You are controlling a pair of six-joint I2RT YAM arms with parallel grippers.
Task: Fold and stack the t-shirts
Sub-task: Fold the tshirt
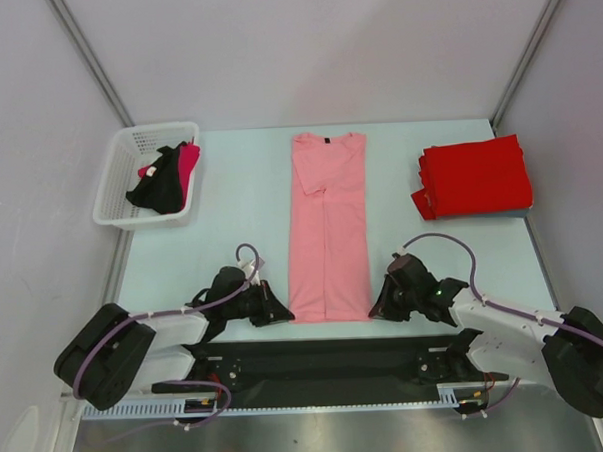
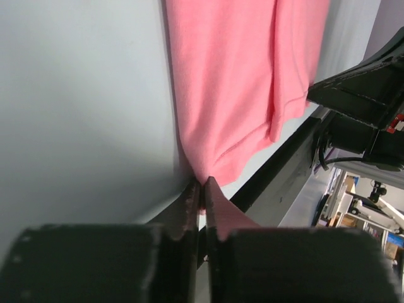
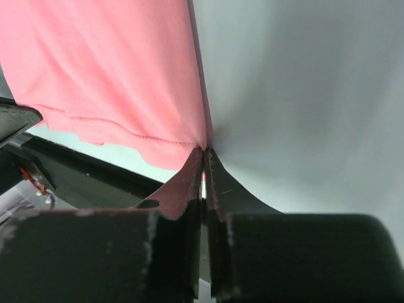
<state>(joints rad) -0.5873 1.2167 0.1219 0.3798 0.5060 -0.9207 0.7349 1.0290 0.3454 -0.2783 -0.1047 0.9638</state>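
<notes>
My left gripper (image 2: 202, 187), right gripper (image 3: 203, 153) clamped on pink t-shirt (image 1: 328, 220) hem corners; lift both level. Carry hem to collar, edges aligned.

Open tabletop (image 1: 236, 219) runs in two lanes either side of the pink t-shirt (image 1: 327, 225) — one reaching the white basket (image 1: 114, 179) at the far left, the other the stack of red t-shirts (image 1: 476, 175) at the far right. At the near edge the left gripper (image 1: 284, 314) and right gripper (image 1: 376, 310) flank the hem, fingers (image 2: 188, 211) pinched on its corners, closing the near ends of both lanes. Behind the collar only a narrow strip lies before the back wall.
</notes>
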